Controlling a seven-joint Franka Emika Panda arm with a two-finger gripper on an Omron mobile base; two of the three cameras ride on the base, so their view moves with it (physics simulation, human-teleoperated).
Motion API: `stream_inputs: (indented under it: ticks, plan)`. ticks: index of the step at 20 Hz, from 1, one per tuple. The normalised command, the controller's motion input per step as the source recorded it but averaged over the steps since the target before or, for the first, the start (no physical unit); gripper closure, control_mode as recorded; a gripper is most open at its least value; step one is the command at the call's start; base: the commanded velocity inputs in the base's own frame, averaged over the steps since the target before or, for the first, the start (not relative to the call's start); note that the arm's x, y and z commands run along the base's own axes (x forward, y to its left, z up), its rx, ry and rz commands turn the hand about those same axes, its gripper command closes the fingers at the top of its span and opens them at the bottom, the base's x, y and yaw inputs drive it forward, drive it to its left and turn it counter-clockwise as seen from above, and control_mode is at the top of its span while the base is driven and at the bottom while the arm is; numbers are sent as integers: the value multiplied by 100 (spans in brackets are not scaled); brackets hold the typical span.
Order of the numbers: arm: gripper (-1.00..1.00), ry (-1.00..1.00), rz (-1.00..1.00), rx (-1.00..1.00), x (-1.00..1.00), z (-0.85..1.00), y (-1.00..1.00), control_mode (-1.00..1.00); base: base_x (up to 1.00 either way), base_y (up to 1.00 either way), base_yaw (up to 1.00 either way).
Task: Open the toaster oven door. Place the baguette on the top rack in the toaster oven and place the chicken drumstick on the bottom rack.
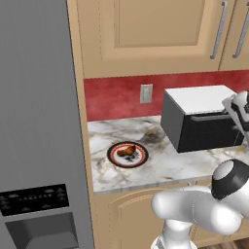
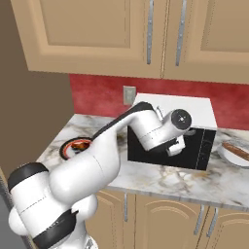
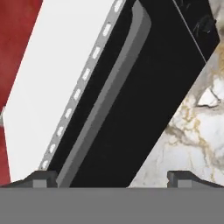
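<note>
The toaster oven (image 1: 199, 124) is black with a white top and stands on the marble counter, its door shut. My gripper (image 3: 111, 179) is open, close in front of the door, and the grey door handle (image 3: 105, 96) runs between its fingertips (image 3: 43, 178), near the left one. From the right base view the gripper (image 2: 176, 144) hangs before the oven (image 2: 194, 109) front. The chicken drumstick (image 1: 127, 151) lies on a dark-rimmed plate (image 1: 114, 156) left of the oven. The baguette (image 2: 238, 151) rests on a plate (image 2: 224, 148) right of the oven.
A tall grey fridge (image 1: 39, 121) stands at the left end of the counter. Wooden wall cabinets (image 1: 160, 34) hang above the oven, a red backsplash with a wall socket (image 1: 146, 93) runs behind it, and base cabinets sit below the counter edge (image 1: 146, 185).
</note>
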Motion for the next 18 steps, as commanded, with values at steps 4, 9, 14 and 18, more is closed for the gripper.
stream_inputs:
  ticks: [4, 9, 14, 18]
  plan:
    - [-100, 0, -13, 33, 0, -20, -23, -100, 0, 0, 0]
    - [-100, -3, -14, 22, 23, -6, -12, -100, 0, 0, 0]
    - [-100, -7, -14, 9, 35, 0, 0, -100, 0, 0, 0]
    - [-100, -6, -11, 4, 29, -6, 0, -100, 0, 0, 0]
